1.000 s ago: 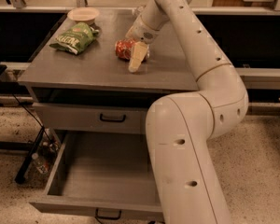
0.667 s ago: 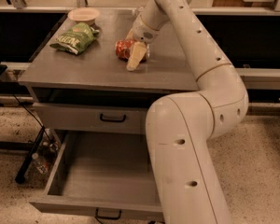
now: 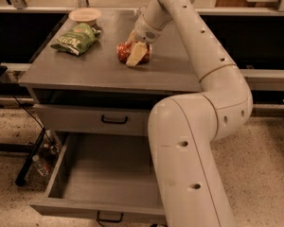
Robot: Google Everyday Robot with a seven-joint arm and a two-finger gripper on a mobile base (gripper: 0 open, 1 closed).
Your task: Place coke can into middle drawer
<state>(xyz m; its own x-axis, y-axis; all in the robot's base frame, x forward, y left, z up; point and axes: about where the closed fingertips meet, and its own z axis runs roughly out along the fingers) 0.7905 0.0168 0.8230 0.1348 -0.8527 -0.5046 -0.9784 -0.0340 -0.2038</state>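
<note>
While the small red dented coke can [image 3: 123, 51] lies on the grey metal cabinet top [image 3: 104, 72], the cream two-finger gripper [image 3: 134, 50] sits over it, fingers straddling it; whether it is clamped cannot be told. Below, the wide grey middle drawer [image 3: 104, 174] stands pulled out.

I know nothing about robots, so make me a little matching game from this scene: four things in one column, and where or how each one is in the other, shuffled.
Things:
1. coke can
2. chip bag
3. bowl
4. middle drawer

Places or states:
A. pulled open, below the tabletop
B. back left corner of the tabletop
C. mid tabletop, with the end effector at it
D. green, lying left of the can

Pairs: 1-C, 2-D, 3-B, 4-A
</note>
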